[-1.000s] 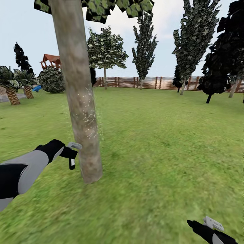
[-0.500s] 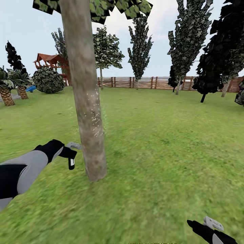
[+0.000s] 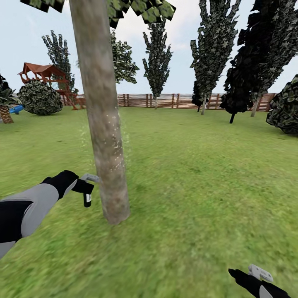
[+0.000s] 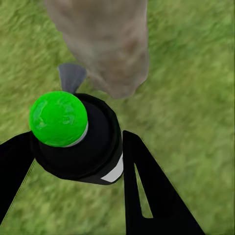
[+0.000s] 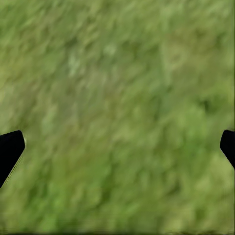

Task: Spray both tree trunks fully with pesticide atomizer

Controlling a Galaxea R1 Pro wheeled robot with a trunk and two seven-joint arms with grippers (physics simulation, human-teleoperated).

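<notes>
A thick grey-brown tree trunk [image 3: 101,124] rises in the head view left of centre, with pale spray specks [image 3: 111,134] on its bark at mid height. Blocky green leaves [image 3: 145,10] hang above it. My left gripper [image 3: 84,187] is shut on the pesticide atomizer [image 3: 87,199], a slim dark bottle with a white label, held close beside the trunk's lower part. The left wrist view has the bottle [image 4: 93,152] and its green cap [image 4: 58,117] between the fingers [image 4: 152,196], with the trunk's base [image 4: 105,49] just beyond. My right gripper [image 3: 247,274] hangs low over grass, open and empty.
Lawn [image 3: 207,174] spreads to a brown slat fence [image 3: 165,100]. Dark column-shaped trees [image 3: 157,58] stand along it, and a dark bush [image 3: 285,105] sits at the right edge. A round bush [image 3: 39,97] and a red-roofed play structure [image 3: 41,72] are at the far left.
The whole head view has swung, so the background slid left and a bush came in at the right. Both arms hold the same place in the picture; the specks stay on the trunk.
</notes>
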